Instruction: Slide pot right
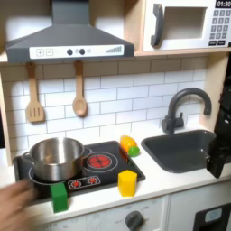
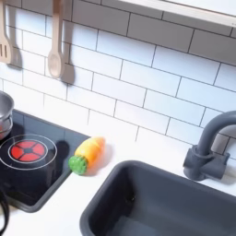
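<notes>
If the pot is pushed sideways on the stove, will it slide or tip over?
The pot looks wide and low, so it will probably slide, not tip. Its shiny metal base on the smooth black stove top likely slips easily. It looks empty, so probably light.

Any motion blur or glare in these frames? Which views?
In the first exterior view, a human hand at the lower left corner is motion-blurred, and the pot carries bright highlights on its shiny wall; the frame is soft overall. In the second exterior view, the toy carrot and faucet are slightly soft, with no strong glare.
</notes>
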You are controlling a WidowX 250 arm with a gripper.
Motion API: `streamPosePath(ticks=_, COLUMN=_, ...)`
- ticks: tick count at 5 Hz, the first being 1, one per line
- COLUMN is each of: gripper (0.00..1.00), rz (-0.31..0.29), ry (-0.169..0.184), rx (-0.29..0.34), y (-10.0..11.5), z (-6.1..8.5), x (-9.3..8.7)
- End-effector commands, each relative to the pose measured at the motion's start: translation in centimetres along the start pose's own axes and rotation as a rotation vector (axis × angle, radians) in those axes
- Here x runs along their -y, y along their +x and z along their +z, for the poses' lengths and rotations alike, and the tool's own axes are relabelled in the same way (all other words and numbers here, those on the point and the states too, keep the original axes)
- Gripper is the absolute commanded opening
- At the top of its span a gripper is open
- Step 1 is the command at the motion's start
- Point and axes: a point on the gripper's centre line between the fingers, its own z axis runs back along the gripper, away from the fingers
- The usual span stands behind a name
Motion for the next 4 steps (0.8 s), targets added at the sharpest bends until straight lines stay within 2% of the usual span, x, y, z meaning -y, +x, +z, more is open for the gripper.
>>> streamPosePath(ticks=1, gripper=1.0, rz=0.0, ry=0.002, rx=-0.001, y=0.0, z=0.0, x=0.0)
streamPosePath(ticks=2, gripper=1.0, rz=0.001, ry=0.024, rx=0.032, y=1.9, z=0.0, x=-1.4)
streamPosePath(ticks=4, gripper=1.0, rz=0.003, ry=0.007, rx=0.025, y=5.3, z=-0.6, x=-3.5)
